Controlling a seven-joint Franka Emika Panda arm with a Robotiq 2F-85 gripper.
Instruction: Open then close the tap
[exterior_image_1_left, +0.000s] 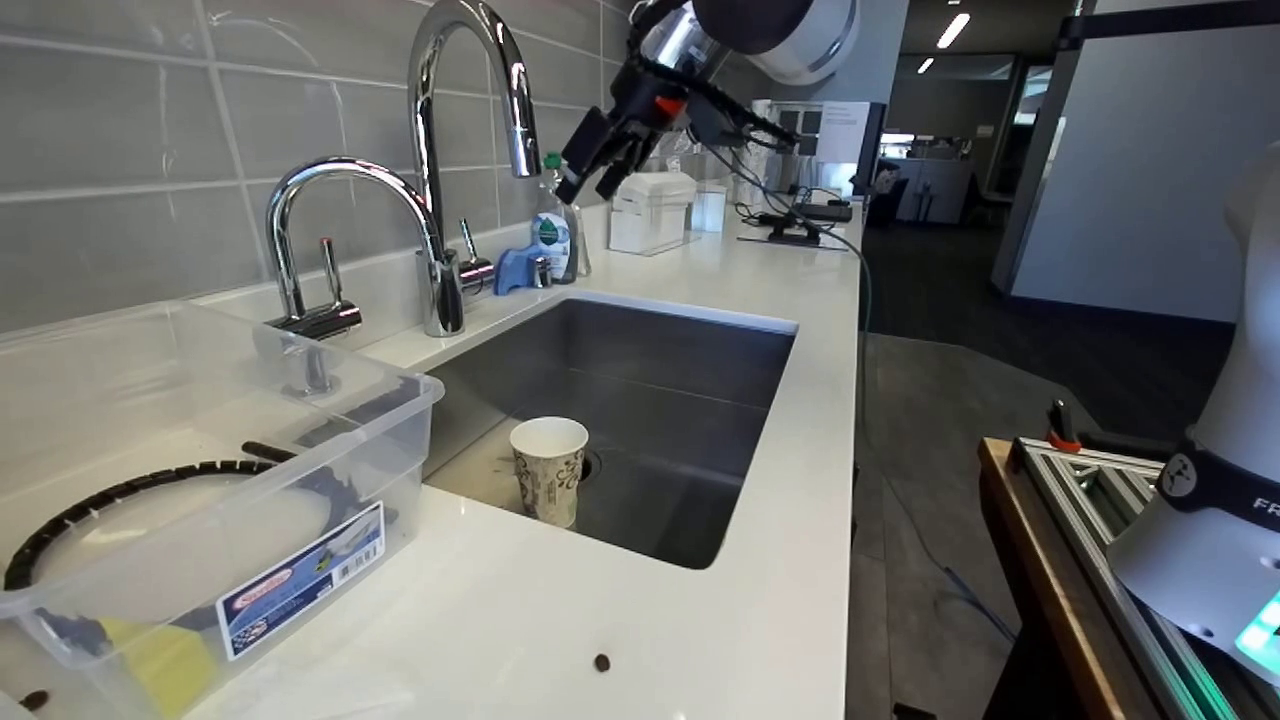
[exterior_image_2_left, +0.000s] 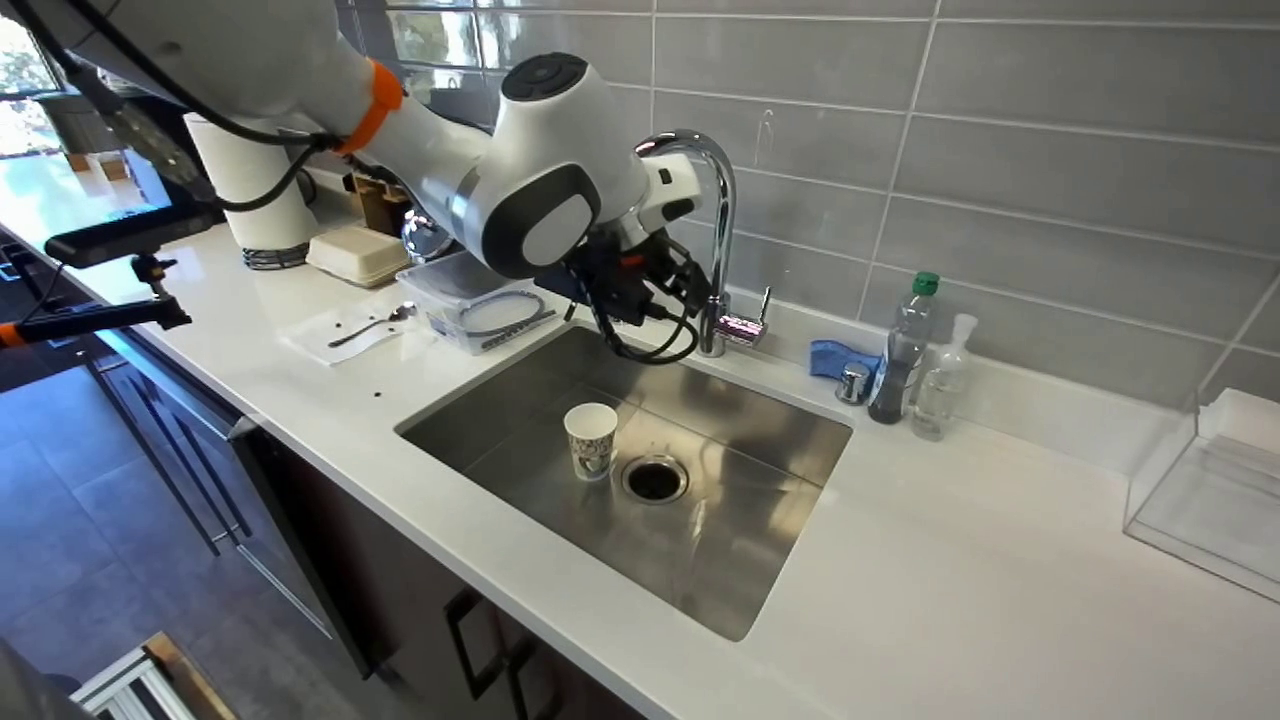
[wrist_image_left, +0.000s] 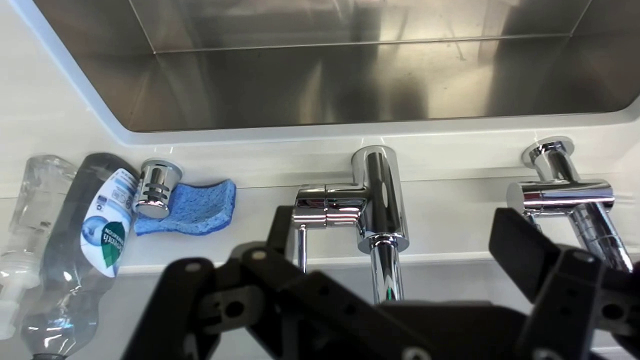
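End effector (wrist_image_left: 400, 240) hangs nr the tall tap (wrist_image_left: 381, 200), slanted down, fingers (wrist_image_left: 522, 252) spread wide, nothing gripped. Wrist view puts the tap's lever (wrist_image_left: 302, 245) in the gap, close by one finger; but in an exterior view the fingertips (exterior_image_1_left: 568, 186) show clear of lever & spout (exterior_image_1_left: 522, 130), so no contact. Wide spread is prob. so the lever can fit btwn the fingers & get pushed either way, b/c opening then closing needs both dirs.

Tap stands on the bench (exterior_image_2_left: 900, 560) just behind the sink (exterior_image_2_left: 720, 580), spout arching fwd, presumably so water lands inside. Paper cup (exterior_image_2_left: 592, 445) is upright in there, just beside the drain (exterior_image_2_left: 655, 482); prob. no part in this job. Blue sponge (wrist_image_left: 202, 207) sits right behind a chrome cap (wrist_image_left: 159, 187) nr the soap bottle (wrist_image_left: 102, 220), likely kept handy for washing-up. Those are on the lever side; shorter tap (wrist_image_left: 560, 195) is opp., so I'd watch for clipping sth on a wide swing.

Tap's look: polished chrome, upright, tall gooseneck, fat cyl. base, hub (wrist_image_left: 327, 205) out one side w/ thin lever pointing up, its tip hidden in wrist view. Mirror finish throws reflections; metal looks hard & slick, so a fingertip could slide off. No stream visible under the spout, so I'd guess water's off; start or end of job, can't tell.
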